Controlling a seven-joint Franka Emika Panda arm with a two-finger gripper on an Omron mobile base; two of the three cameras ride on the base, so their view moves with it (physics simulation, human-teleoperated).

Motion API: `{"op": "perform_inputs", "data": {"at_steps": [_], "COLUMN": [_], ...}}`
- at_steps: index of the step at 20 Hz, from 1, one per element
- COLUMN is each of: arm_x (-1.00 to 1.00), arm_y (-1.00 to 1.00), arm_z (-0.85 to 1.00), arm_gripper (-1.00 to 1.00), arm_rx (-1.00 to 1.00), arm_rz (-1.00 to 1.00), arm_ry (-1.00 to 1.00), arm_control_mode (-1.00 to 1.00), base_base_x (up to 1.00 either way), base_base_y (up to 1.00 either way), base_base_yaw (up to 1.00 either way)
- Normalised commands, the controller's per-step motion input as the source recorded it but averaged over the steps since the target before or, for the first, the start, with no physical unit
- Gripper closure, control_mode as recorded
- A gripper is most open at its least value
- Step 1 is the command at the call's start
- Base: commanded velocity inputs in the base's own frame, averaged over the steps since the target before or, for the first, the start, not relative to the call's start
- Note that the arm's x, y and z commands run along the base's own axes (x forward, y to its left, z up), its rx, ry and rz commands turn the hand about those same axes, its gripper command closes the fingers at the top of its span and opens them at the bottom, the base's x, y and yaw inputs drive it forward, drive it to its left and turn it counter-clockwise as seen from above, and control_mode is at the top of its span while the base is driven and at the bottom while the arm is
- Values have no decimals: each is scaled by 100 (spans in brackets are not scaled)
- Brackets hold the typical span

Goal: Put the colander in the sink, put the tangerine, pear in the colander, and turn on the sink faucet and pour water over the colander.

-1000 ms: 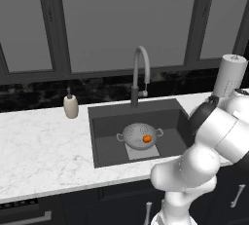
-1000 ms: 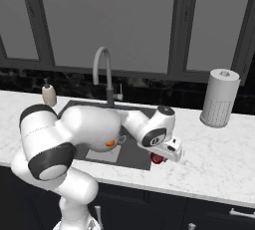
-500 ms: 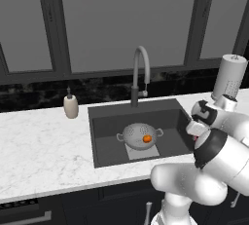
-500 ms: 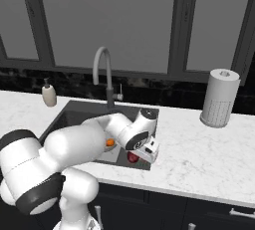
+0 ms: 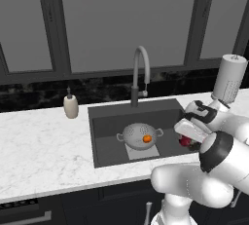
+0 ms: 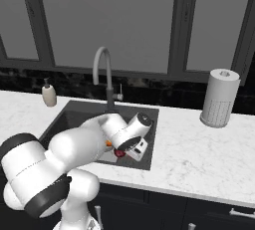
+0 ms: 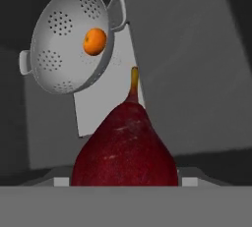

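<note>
The gripper (image 5: 187, 141), closed on the pear (image 7: 125, 145), hangs over the sink (image 5: 109, 121) right of the colander (image 5: 140, 135), which holds the tangerine (image 5: 146, 139).

Dark-red pear (image 7: 125, 145), stem forward, sits between the gripper (image 7: 123, 182) fingers. Ahead: perforated grey colander (image 7: 69, 44) holding orange tangerine (image 7: 94, 42), resting in the dark sink (image 5: 107, 121).

windows (image 5: 121, 19): dark-framed | backsplash (image 5: 39, 97): black, perhaps marbled | counter (image 5: 39, 146): white marble
</note>
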Motion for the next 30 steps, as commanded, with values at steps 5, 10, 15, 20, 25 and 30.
{"op": "perform_inputs", "data": {"at_steps": [5,10,15,20,25,30], "arm_x": [66,54,44,36,21,14], "arm_y": [35,23,18,12,24,15], "arm_z": [1,0,0,-26,-45,-31], "arm_gripper": [100,100,100,100,100,100], "arm_rx": [10,0,0,0,-1,0], "arm_rz": [2,0,0,0,0,0], "arm_ry": [-2,9,6,0,0,0], "arm_control_mode": [-100,-100,-100,-100,-100,-100], "base_base_x": [0,0,0,0,0,0], "base_base_y": [0,0,0,0,0,0], "base_base_yaw": [0,0,0,0,0,0]}}
